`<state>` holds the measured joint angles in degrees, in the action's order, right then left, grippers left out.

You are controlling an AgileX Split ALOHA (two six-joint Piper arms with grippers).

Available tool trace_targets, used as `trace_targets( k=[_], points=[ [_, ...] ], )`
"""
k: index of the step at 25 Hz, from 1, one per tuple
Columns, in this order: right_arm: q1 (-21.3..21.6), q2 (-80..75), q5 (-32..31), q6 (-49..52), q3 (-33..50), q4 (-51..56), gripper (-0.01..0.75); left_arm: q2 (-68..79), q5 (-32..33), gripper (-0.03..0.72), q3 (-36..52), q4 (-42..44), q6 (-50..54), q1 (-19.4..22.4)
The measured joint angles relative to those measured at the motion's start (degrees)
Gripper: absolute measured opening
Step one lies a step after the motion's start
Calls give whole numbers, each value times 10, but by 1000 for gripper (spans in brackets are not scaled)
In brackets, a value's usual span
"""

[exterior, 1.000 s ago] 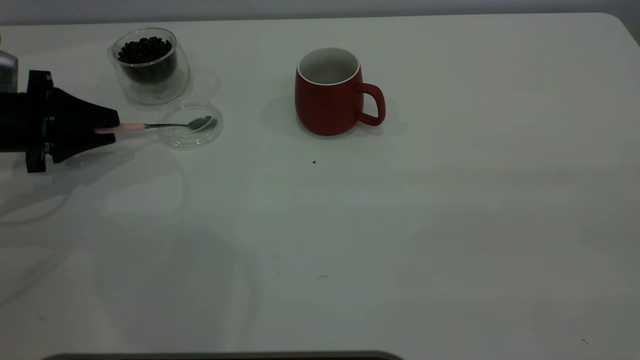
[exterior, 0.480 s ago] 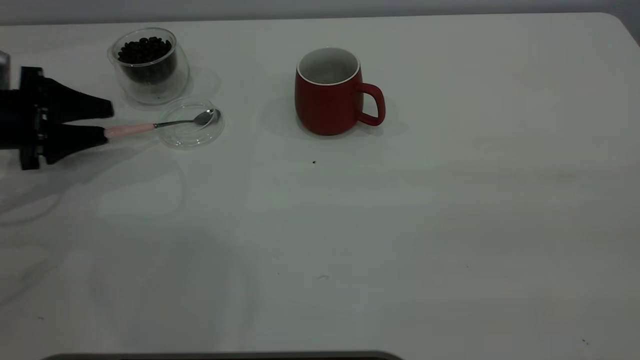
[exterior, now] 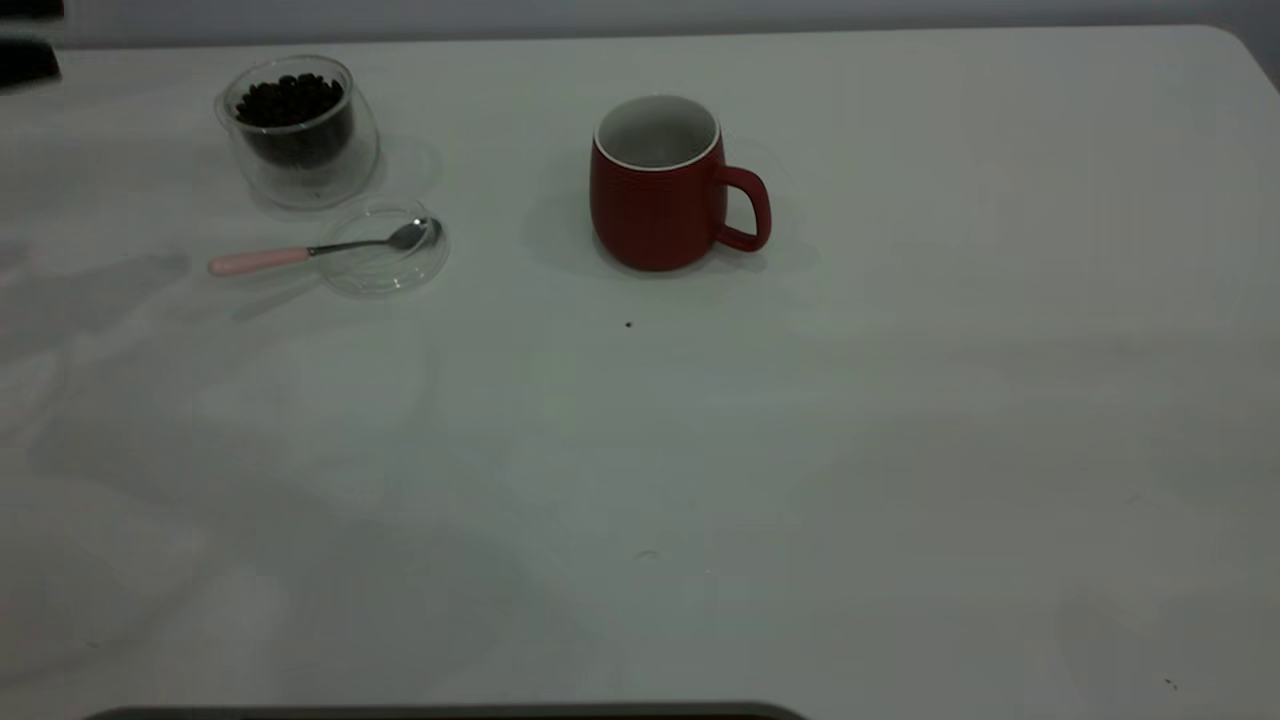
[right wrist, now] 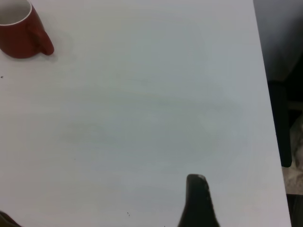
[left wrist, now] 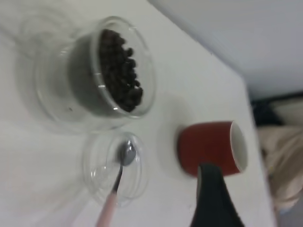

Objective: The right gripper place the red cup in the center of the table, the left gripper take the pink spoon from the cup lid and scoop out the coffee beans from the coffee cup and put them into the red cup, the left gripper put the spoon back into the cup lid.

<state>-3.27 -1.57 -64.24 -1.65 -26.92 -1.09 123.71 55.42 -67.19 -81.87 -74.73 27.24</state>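
Note:
The red cup point(exterior: 658, 190) stands upright near the middle of the table point(exterior: 800, 450), handle to the right; its inside shows white. The coffee cup point(exterior: 298, 130) holds coffee beans point(exterior: 290, 100) at the far left. In front of it lies the cup lid point(exterior: 385, 250). The pink spoon point(exterior: 300, 253) rests with its bowl in the lid and its handle sticking out above the table. My left gripper point(exterior: 40, 30) is open and empty at the far left corner, well clear of the spoon. The left wrist view shows one of its fingers point(left wrist: 210, 194) partly covering the red cup point(left wrist: 208, 146). My right gripper point(right wrist: 102, 203) is open over bare table.
A small dark speck point(exterior: 628, 324) lies in front of the red cup. The table's right edge point(right wrist: 265, 94) runs close to my right gripper, with dark furniture beyond it.
My left gripper opened, let go of the spoon's handle and pulled back up to the far left corner. The spoon stayed with its bowl in the lid.

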Motion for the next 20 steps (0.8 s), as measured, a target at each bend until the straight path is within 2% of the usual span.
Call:
trace_targets(
  k=[3,6,8,12,16,20],
  points=[
    [0,0,0,0,0,0,585,-96,-78,491,1,146,120,-41],
    [0,0,0,0,0,0,585,-184,-104,490,2,330,274,-99],
    [0,0,0,0,0,0,585,-237,-87,490,4,468,385,-146],
    [0,0,0,0,0,0,585,-318,9,490,5,705,611,-230],
    [0,0,0,0,0,0,585,-375,112,490,5,833,769,-287],
    [0,0,0,0,0,0,585,-418,116,490,18,848,807,-334]
  ],
)
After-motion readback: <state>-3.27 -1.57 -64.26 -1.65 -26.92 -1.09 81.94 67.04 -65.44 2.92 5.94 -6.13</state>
